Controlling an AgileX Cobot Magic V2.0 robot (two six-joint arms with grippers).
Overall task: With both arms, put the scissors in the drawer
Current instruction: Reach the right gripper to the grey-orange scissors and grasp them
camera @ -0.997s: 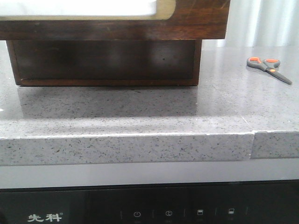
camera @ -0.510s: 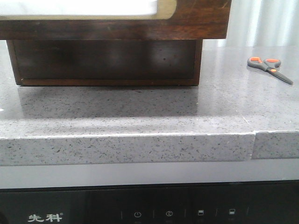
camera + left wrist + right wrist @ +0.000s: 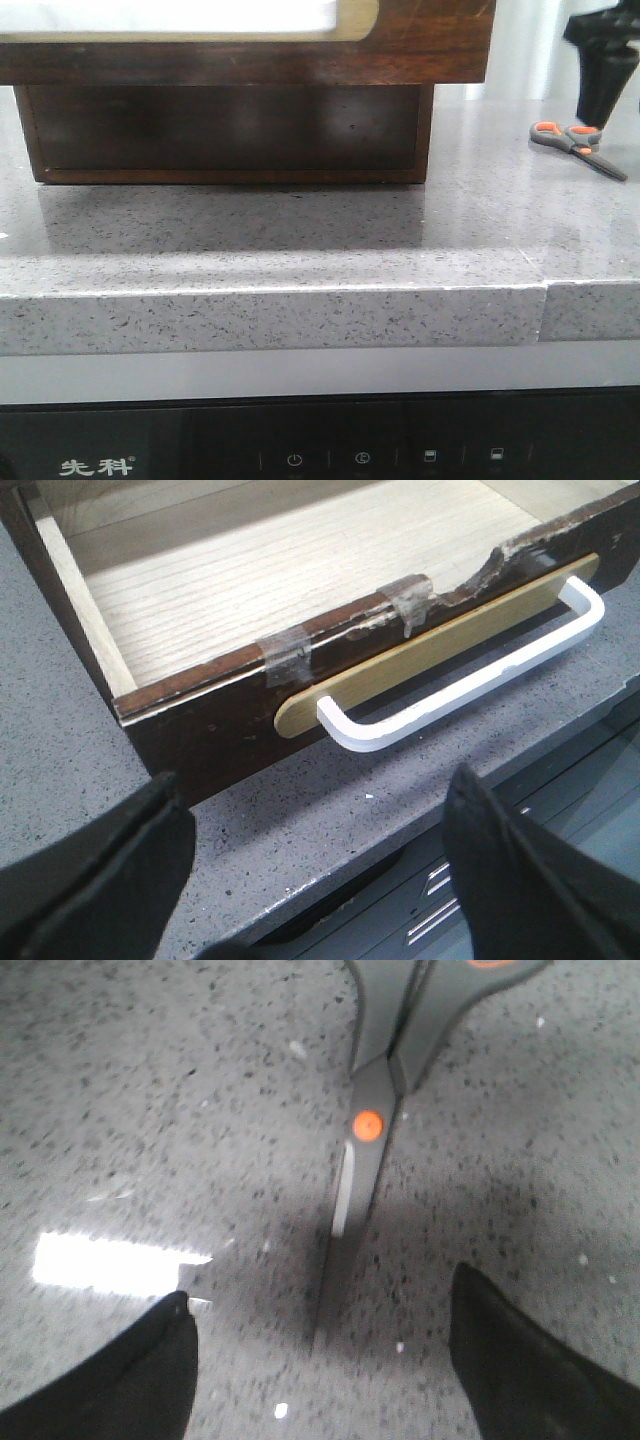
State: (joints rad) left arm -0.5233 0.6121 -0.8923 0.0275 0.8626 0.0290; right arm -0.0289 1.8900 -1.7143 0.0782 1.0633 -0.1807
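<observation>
1. Scissors [image 3: 577,146] flat on the grey stone counter [image 3: 300,240], far right, well apart from the drawer [image 3: 225,130].
2. Right gripper [image 3: 320,1355] spread wide just above the closed blades, one finger [image 3: 520,1360] either side, touching nothing; in the front view, dark and just behind the orange-lined loops.
3. Left gripper [image 3: 315,875] likewise spread, empty, hovering near the drawer's white handle [image 3: 470,680].
4. Drawer pulled open, pale wood floor bare, top edge chipped and patched with clear tape [image 3: 285,652].
</observation>
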